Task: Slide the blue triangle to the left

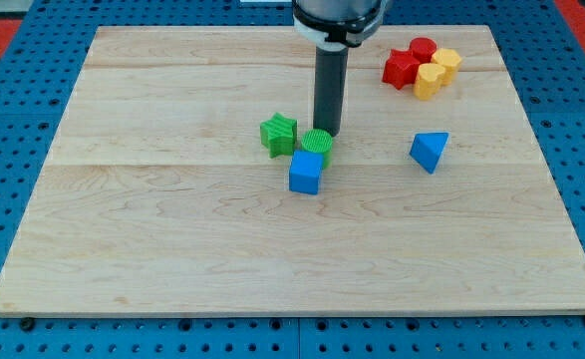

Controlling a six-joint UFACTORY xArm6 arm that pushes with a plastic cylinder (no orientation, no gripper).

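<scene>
In the camera view, a pale wooden worktop [172,249] lies on a blue board full of little holes [13,80]. My arm's hand is a straight dark rod [329,90] that comes down from the view's top. My tip [329,134] sits near the middle of the worktop, just behind the green round block [316,146] and very close to it. The green star [279,133] is just to the view's left of my tip. The blue cube [306,173] touches the green round block on its lower side. The blue triangle [430,151] stands alone on the view's right, well apart from my tip. Up in the top right corner, the red star [402,68], another red block [424,49] and two yellow blocks, one [429,81] lower and one [445,64] higher, huddle together.
</scene>
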